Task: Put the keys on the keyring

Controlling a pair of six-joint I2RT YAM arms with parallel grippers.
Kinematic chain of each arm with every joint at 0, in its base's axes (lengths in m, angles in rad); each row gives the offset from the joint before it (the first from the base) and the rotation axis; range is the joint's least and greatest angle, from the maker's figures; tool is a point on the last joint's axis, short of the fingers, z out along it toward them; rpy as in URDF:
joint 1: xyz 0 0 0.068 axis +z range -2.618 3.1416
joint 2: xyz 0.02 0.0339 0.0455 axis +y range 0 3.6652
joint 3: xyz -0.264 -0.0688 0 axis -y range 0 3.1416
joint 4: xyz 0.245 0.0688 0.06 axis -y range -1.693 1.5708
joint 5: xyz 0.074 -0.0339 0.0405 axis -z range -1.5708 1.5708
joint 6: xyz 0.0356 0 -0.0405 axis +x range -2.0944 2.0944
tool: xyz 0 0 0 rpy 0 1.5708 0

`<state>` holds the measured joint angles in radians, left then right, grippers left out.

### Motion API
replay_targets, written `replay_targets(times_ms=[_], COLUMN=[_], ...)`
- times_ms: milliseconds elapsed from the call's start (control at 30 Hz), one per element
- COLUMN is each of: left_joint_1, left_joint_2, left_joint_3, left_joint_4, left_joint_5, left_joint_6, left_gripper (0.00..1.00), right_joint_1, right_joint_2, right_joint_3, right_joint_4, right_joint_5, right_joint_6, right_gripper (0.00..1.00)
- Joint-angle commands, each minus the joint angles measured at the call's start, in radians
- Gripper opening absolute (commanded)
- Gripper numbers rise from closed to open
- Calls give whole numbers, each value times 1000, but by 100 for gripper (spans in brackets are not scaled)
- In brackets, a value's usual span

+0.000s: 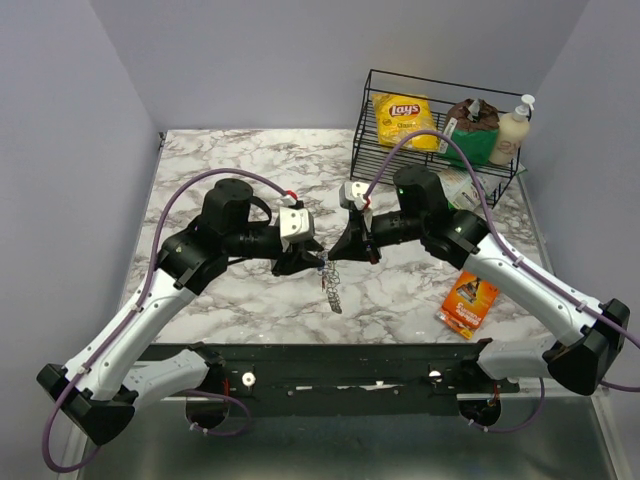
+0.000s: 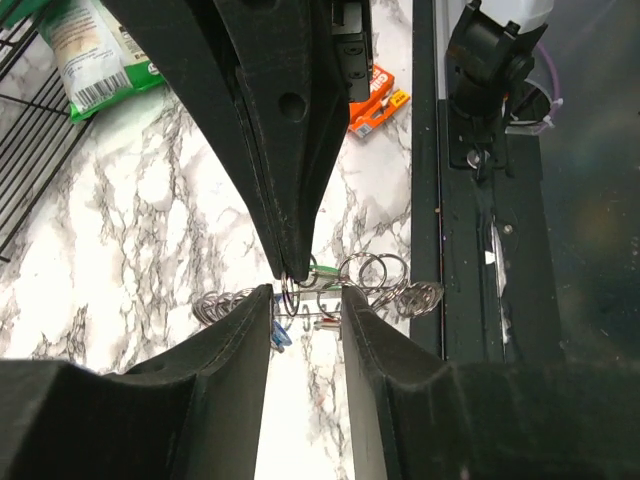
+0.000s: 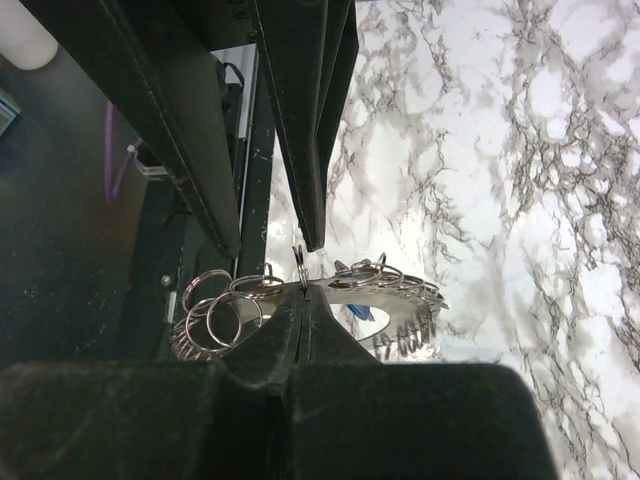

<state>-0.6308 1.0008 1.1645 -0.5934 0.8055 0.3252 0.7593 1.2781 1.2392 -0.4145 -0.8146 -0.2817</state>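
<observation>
While our right end effector (image 3: 303, 300) clamps the keyring (image 3: 398, 294), our left end effector (image 2: 305, 300) is partly open, closing; empty. We judge threading unfinished.

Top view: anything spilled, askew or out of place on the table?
Nothing looks spilled or damaged. The orange snack packet lies askew on the marble table beside the right arm, outside the wire basket, so it looks like a stray.
</observation>
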Motion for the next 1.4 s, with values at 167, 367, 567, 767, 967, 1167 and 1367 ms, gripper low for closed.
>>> replay_targets(times_ms=[167,367,567,767,967,1167,1367], left_joint_1=[-13,-14,-17,-17,-17,-12,-14], left_joint_2=[21,39,42,29,-80,-192,-246], left_joint_3=[0,-6,-19,-46,-188,-327,-440], left_joint_4=[-3,0,6,44,269,518,759], left_joint_5=[-46,-55,-60,-51,-74,-74,-2], left_joint_6=[12,20,40,35,-24,-90,-164], left_gripper=[37,33,17,0,0,0,0], right_joint_1=[5,5,5,5,3,0,-6], right_joint_2=[4,-3,-10,-14,-77,-172,-168], right_joint_3=[37,31,22,17,-33,-125,-129], right_joint_4=[-6,2,14,28,123,244,252], right_joint_5=[3,5,3,11,60,146,82], right_joint_6=[-14,-13,-8,4,68,121,122], right_gripper=[1,1,1,1,38,68,66])
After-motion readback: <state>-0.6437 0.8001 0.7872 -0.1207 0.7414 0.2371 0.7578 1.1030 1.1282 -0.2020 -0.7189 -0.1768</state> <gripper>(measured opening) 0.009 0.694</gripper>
